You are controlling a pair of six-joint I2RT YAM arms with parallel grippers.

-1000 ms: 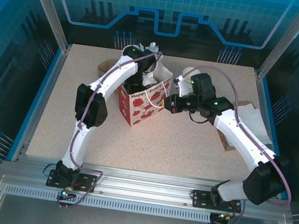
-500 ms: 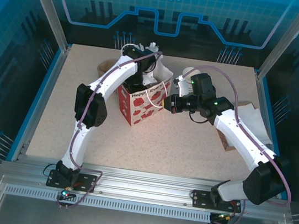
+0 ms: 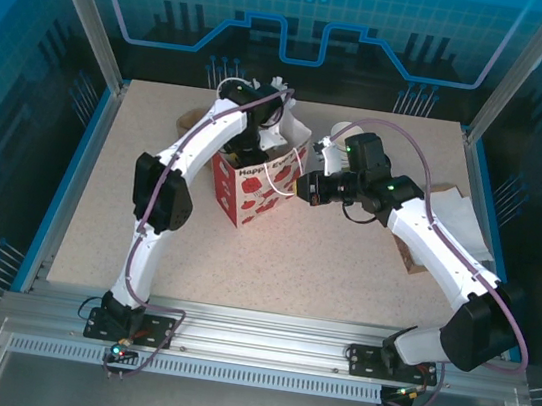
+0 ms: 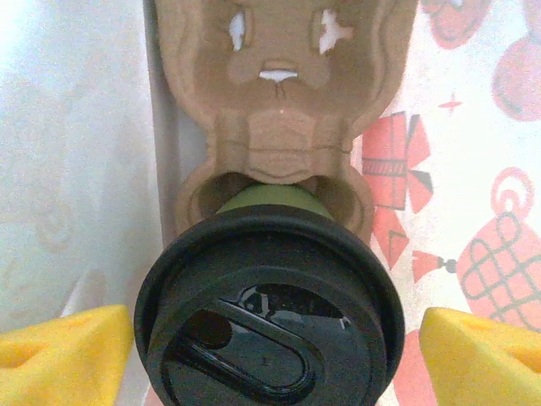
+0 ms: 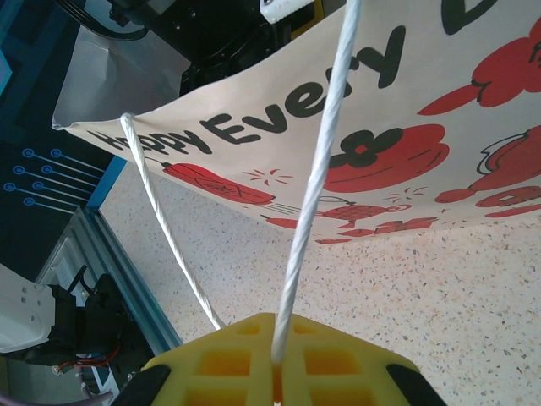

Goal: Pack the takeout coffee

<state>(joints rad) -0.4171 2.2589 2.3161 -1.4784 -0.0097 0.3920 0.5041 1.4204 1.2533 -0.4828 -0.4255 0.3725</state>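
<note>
The left gripper (image 4: 270, 359) is hanging inside the paper bag (image 3: 253, 185) with its jaws spread wide. Its yellow fingers (image 4: 63, 351) are flanking the takeout coffee (image 4: 269, 304) on either side, with a gap showing between each pad and the black lid, so it appears to be gripping nothing. The cup is sitting in the near pocket of a brown pulp carrier (image 4: 279, 110) on the bag's floor, with a band of olive wall showing above the pocket's rim. How deeply it is seated cannot be told from the wrist view.

The right gripper (image 5: 275, 355) is pinching the bag's white string handle (image 5: 317, 194) between closed jaws. The cord is running taut up to the printed wall, and this seems to be what is holding the mouth open above the speckled table (image 5: 473, 313).

The main hazard is probably the exit. The lid is wider than the cup, and the fingers are lying level with it and close by. If the left arm is drifting sideways as it rises, a pad could catch under the lid's rim and tip the cup out of its pocket or pop the lid off. A shallow seat would make that worse.

The bag is the second worry. It is light, and one cord is propping it. A tug from the right arm could drag or tilt it against the left wrist, while an early release could let the wall fold in on the fingers and the coffee.
</note>
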